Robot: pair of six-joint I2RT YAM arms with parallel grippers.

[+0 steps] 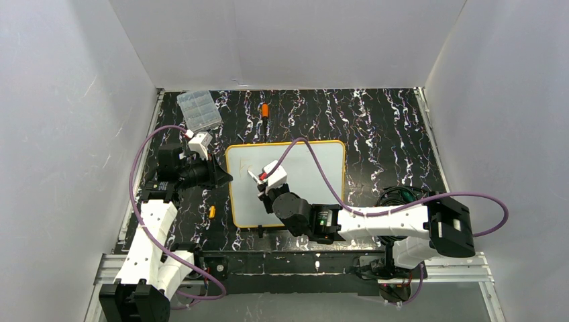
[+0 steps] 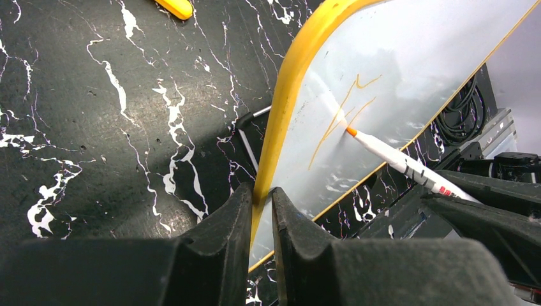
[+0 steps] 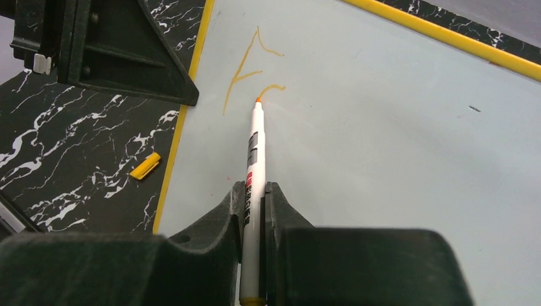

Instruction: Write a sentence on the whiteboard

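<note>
**A:** Where does the whiteboard (image 1: 315, 176) sit for us?

**B:** It is held at a slant above the counter (image 1: 389, 134) between our two arms, with its long side running left to right. Our left jaws pinch its yellow rim on the left edge.

**A:** And the right jaws?

**B:** They are pressed tight on the marker (image 3: 255, 150). Its barrel runs straight out ahead of them, and the orange tip touches the board near the far left corner.

**A:** So the writing falls to the right arm.

**B:** Yes. The tip rests at the left end of a small curved stroke, just right of the first letter. The bare board stretches off to the right of the tip. We judge the next strokes must travel that way, away from the left jaws.

**A:** How does the sentence (image 3: 245, 70) look?

**B:** It is barely begun, only a few thin, faint orange lines. We see one letter like an F or a K, with a hook beside it, and the rest of the board is blank white. A yellow cap (image 3: 145, 166) lies on the counter just off the left rim.
</note>
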